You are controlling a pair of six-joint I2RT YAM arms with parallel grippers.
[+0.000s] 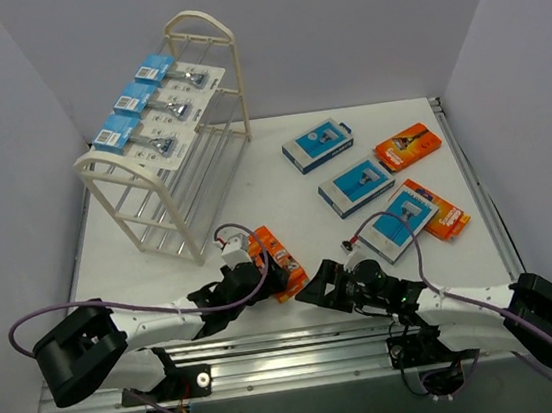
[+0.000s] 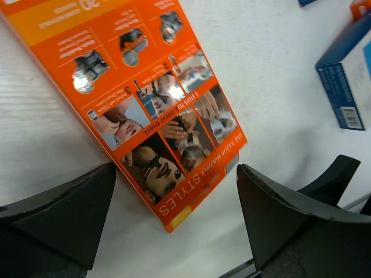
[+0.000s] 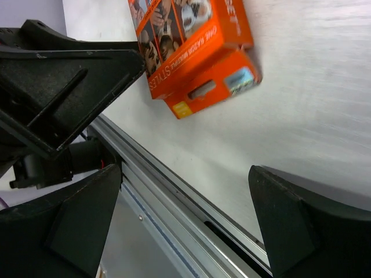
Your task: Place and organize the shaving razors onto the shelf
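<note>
flat orange cardboard razor box (image 2: 133,87) near cream-white rod shelf (image 1: 171,214): your left gripper (image 2: 175,179), spread, straddles its corner, likely for pickup; right gripper (image 3: 185,171) spread, empty.

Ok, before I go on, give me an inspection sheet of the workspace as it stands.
Surface: white table, no spills seen.
Job's things: three blister packs on the shelf top tier; three blue boxes and three orange boxes on the table.
Clutter: nothing seen.
End effectors: left end effector open over the nearest orange box; right end effector open, empty.
Cables: purple cables loop along both arms.
Surroundings: plain walls on three sides.
</note>
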